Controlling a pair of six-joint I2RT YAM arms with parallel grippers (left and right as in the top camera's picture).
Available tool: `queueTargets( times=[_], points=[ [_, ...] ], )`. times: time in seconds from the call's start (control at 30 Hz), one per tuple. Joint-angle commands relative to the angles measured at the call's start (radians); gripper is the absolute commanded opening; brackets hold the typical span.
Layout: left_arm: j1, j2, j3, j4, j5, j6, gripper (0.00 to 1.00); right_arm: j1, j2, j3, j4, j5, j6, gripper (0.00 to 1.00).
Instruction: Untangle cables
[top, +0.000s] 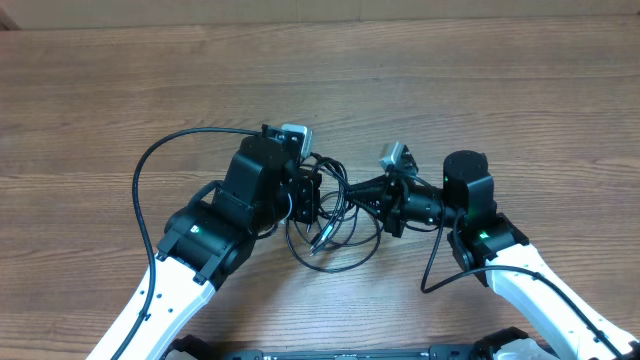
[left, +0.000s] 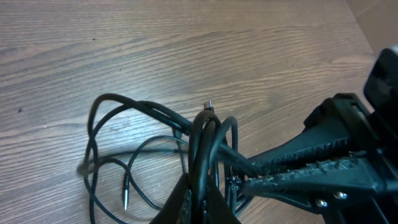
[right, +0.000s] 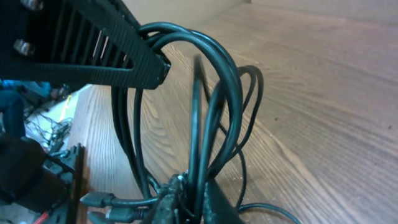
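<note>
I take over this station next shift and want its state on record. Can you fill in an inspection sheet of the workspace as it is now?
Surface: wooden table, plain wood grain, no stains seen.
Job's things: the cables, thin black cords in one tangle at the centre, partly lifted off the wood; a loose plug end hangs above the table.
Clutter: nothing seen.
Grippers: left gripper and right gripper both shut on the tangle, close together.
Cables: thicker arm wiring loops over the table beside the left arm, apart from the tangle.
Surroundings: blurred gear past the table edge; cannot tell what.
</note>
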Motion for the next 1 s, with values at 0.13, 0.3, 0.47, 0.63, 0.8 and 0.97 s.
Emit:
queueTargets(
  times=[0.13, 0.3, 0.47, 0.63, 0.8, 0.97],
  points=[
    [0.003, 0.003, 0.009, 0.038, 0.023, -0.064, 0.04, 0.004, -0.002, 0.009, 0.006, -0.026, -0.004, 0.04],
    [0.003, 0.003, 0.009, 0.041, 0.023, -0.067, 0.04, 0.004, -0.002, 0.009, 0.005, -0.026, -0.004, 0.04],
    [0.004, 0.003, 0.009, 0.042, 0.008, -0.093, 0.04, 0.004, -0.002, 0.009, 0.005, -0.026, -0.004, 0.04],
    [0.004, 0.003, 0.009, 0.022, -0.116, -0.301, 0.05, 0.004, -0.002, 0.009, -0.002, -0.026, -0.004, 0.04],
    [0.004, 0.004, 0.009, -0.068, -0.266, -0.594, 0.04, 0.003, -0.002, 0.009, -0.010, -0.025, -0.004, 0.04],
    [0.004, 0.004, 0.009, -0.144, -0.344, -0.763, 0.04, 0.003, -0.002, 0.009, -0.011, -0.016, -0.004, 0.04]
  ],
)
